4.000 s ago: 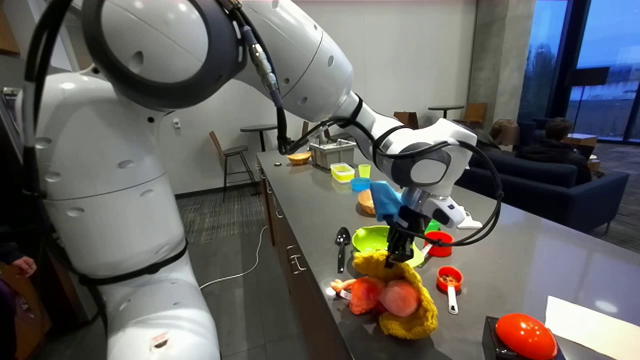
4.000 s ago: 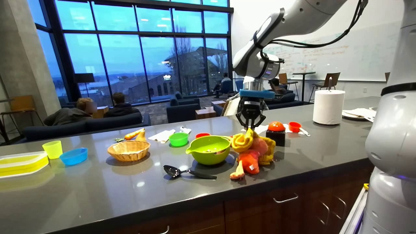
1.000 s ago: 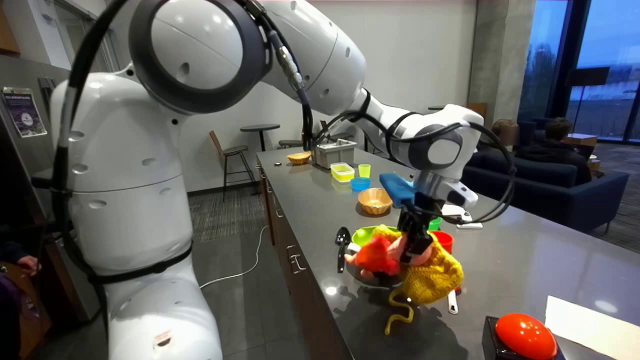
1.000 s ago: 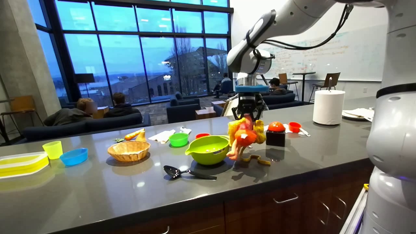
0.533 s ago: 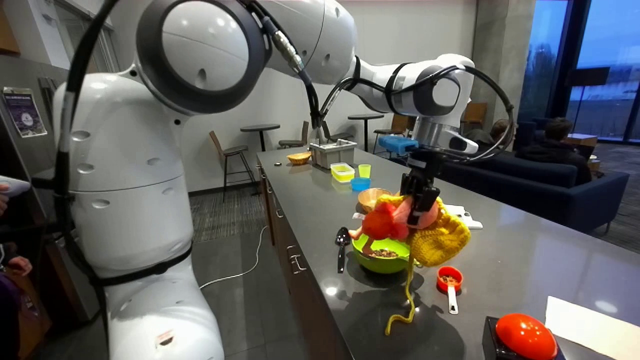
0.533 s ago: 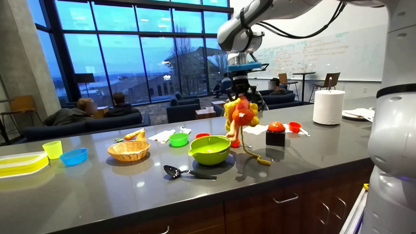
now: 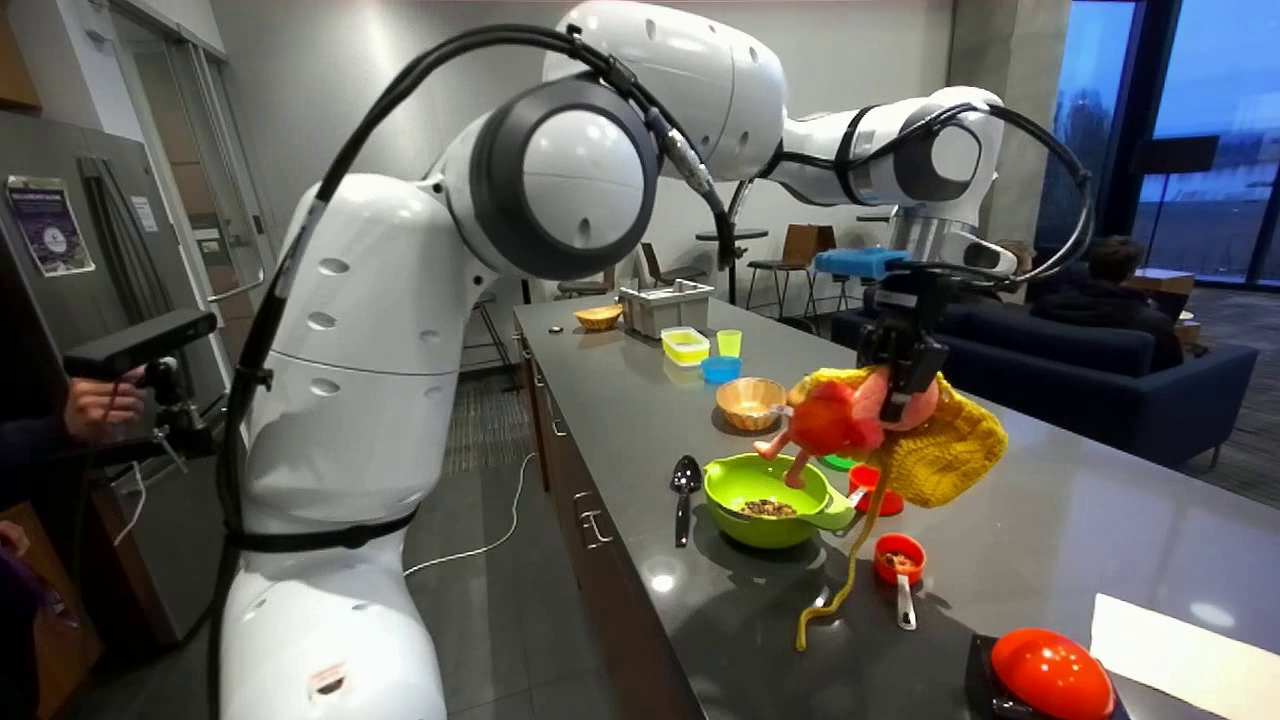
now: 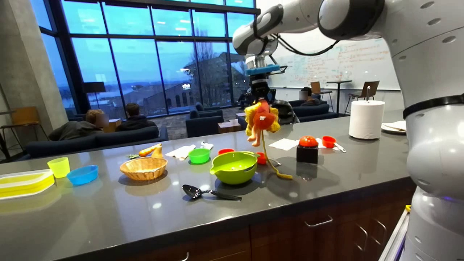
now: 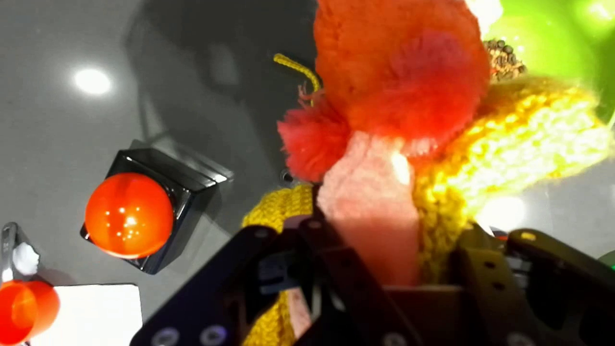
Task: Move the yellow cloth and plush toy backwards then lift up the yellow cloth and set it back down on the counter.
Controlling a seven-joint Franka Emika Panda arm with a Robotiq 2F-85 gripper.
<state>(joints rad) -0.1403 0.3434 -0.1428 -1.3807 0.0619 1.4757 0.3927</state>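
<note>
— Okay, what changed?
— A few seconds back the bright-yellow knitted cloth (image 7: 945, 450) and the orange, peach and pinkish-red stuffed plush toy (image 7: 835, 418) sat on the long, smooth grey tabletop (image 7: 1050, 500). Now both hang above it, apparently farther toward the edge nearest the dark-blue sofa (image 7: 1080, 385).
— And the fingers (image 9: 343, 257)?
— Pinching. Toy's peach part is between them; wrist view has yellow fabric right beside it, so likely a fold of cloth too.
— All airborne?
— Bar the thin yellow yarn tail (image 8: 278, 174). Its end seems to rest on the tabletop, between the round lime-green bowl (image 8: 232, 175) and the red-domed black button box (image 8: 307, 154).
— Meaning?
— Pair travels together; I'd call it the backward move, maybe blending into the lift. Set-down not done. If the lift wants cloth alone, toy needs freeing first.
</note>
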